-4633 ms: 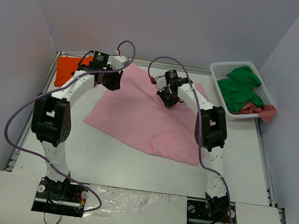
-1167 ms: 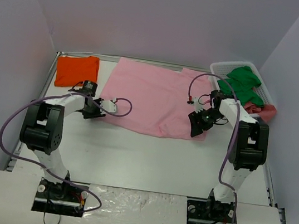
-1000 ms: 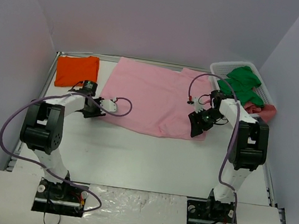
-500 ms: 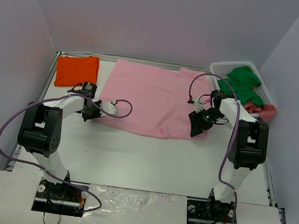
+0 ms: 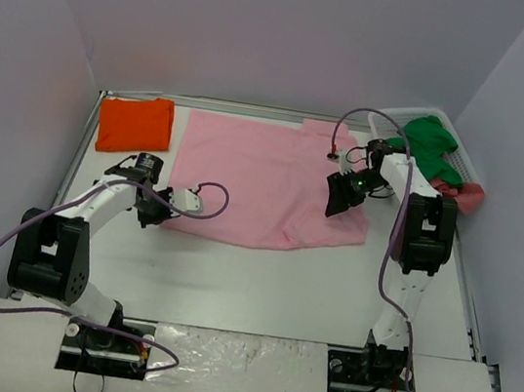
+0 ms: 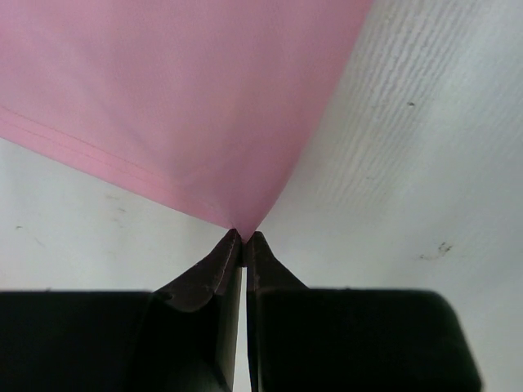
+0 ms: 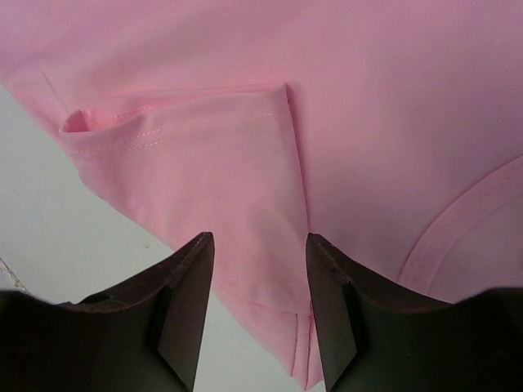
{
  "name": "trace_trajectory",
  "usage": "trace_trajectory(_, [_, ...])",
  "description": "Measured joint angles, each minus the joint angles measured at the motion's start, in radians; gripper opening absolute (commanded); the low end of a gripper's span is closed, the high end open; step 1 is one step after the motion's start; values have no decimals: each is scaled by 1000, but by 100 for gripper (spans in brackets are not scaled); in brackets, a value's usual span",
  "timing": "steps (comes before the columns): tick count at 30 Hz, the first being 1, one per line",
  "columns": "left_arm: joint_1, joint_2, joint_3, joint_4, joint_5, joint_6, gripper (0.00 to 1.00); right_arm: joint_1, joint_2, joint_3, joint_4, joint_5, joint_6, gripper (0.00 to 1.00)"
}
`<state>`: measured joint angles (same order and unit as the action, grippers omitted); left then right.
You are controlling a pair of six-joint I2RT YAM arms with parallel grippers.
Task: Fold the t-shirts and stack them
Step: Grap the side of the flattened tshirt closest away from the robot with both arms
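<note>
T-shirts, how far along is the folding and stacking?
Done: the orange shirt looks folded at far left. In hand: the pink shirt lies spread out, left hand pinching its corner, right hand open above a sleeve. Left: folding the pink one and stacking.

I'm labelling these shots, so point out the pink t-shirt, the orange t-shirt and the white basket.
pink t-shirt (image 5: 264,182), top view, middle of the spread cloth
orange t-shirt (image 5: 136,124), top view, middle of the folded cloth
white basket (image 5: 459,158), top view, right wall

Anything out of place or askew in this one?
One thing: a dusty-pink cloth spills over the near end of the white slatted plastic basket, beneath the green cloth. The light pink t-shirt lies spread out; the bright orange t-shirt sits folded.
</note>
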<state>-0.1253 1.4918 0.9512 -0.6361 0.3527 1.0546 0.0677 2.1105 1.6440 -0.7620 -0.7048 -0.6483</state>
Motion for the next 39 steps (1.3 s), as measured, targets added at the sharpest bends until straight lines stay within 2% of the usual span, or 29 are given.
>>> trace_trajectory(7, [-5, -30, -41, -17, 2, -35, 2, 21, 123, 91, -47, -14, -5, 45])
trace_trajectory(15, [-19, -48, -41, -18, 1, -58, 2, 57, 193, 216, -102, -44, -29, 45])
trace_trajectory(24, [-31, -49, -42, -18, -3, -77, 2, 99, 224, 238, -137, -45, -43, 43])
trace_trajectory(25, [-33, -49, -42, -18, -4, -79, 2, 99, 224, 240, -137, -45, -44, 35])
trace_trajectory(27, [-39, -49, -42, -18, -5, -84, 2, 104, 227, 240, -138, -44, -51, 26])
trace_trajectory(28, [-39, -48, -43, -18, -5, -85, 2, 104, 229, 240, -139, -43, -53, 13])
trace_trajectory(31, [-46, -48, -45, -18, -6, -90, 2, 104, 239, 240, -140, -42, -56, 0])
trace_trajectory(39, [-50, -49, -49, -14, -19, -90, 2, 103, 246, 239, -140, -36, -52, 0])
